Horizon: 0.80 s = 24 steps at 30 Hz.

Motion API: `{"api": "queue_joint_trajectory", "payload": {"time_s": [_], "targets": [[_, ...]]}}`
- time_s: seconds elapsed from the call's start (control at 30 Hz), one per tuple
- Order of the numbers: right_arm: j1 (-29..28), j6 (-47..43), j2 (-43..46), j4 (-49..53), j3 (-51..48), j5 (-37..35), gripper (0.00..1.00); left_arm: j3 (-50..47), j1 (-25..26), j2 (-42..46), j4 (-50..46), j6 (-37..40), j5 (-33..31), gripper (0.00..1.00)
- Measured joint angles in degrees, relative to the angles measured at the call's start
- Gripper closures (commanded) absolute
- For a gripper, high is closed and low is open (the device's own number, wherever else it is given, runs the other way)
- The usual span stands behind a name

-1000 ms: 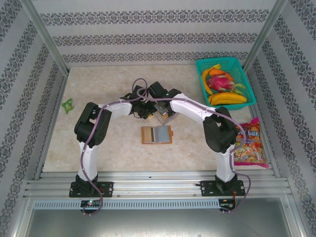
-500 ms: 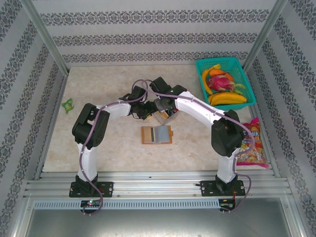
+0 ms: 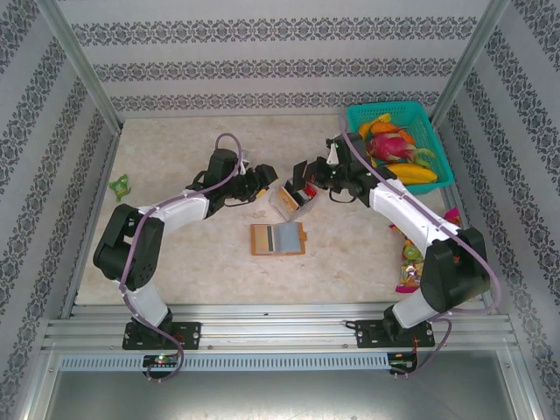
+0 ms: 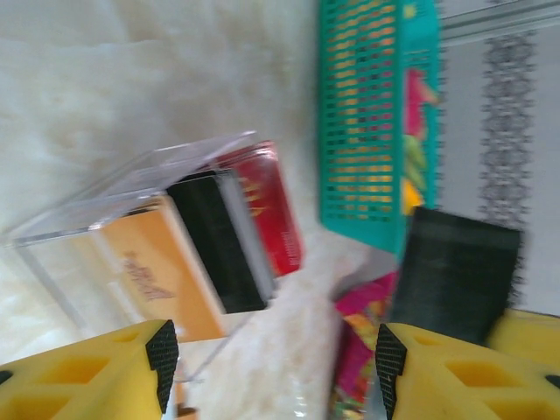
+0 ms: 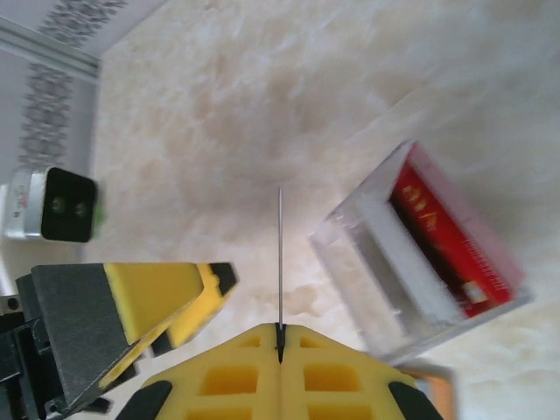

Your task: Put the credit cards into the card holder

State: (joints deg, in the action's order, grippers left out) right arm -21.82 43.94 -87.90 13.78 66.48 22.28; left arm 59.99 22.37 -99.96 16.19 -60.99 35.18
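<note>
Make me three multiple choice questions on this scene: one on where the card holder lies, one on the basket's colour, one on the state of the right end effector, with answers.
1. Where does the card holder lie?
A. held up in the air
B. open on the table, on the near side of the clear box
C. propped against the back wall

2. What colour is the basket?
A. teal
B. red
C. white

3. How is the right end effector?
A. wide open and empty
B. shut with nothing between its fingers
C. shut on a thin credit card

Answers:
1 B, the top view shows it spread flat on the table.
2 A, its mesh wall is teal.
3 C, the right wrist view shows the card edge-on between the closed fingers.
</note>
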Motion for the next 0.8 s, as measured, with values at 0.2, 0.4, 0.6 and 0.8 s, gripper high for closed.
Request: {"api": "queue_joint_trajectory", "payload": {"time_s": [0.2,0.4,0.6,0.8], "targets": [[1.51,8.41,0.00,-9.31,-5.68,9.86,1.00,-0.85,-0.04,-0.63,10.86,-6.82,6.78,0.45],[2.62,12.48,0.15,-14.99,-6.93,14.73,1.00,-0.85,-0.04,-0.63,14.38,-9.60,9.22,0.57],[3.37,14.53,0.22,-17.81,-7.91,17.35,1.00,-0.85,-0.04,-0.63,14.75,-9.97,9.81,0.47],[3.85,15.69,0.37,-19.30,-8.26,18.18,1.00,-1.16,-0.04,-0.63,14.69,-10.10,9.81,0.70]]}}
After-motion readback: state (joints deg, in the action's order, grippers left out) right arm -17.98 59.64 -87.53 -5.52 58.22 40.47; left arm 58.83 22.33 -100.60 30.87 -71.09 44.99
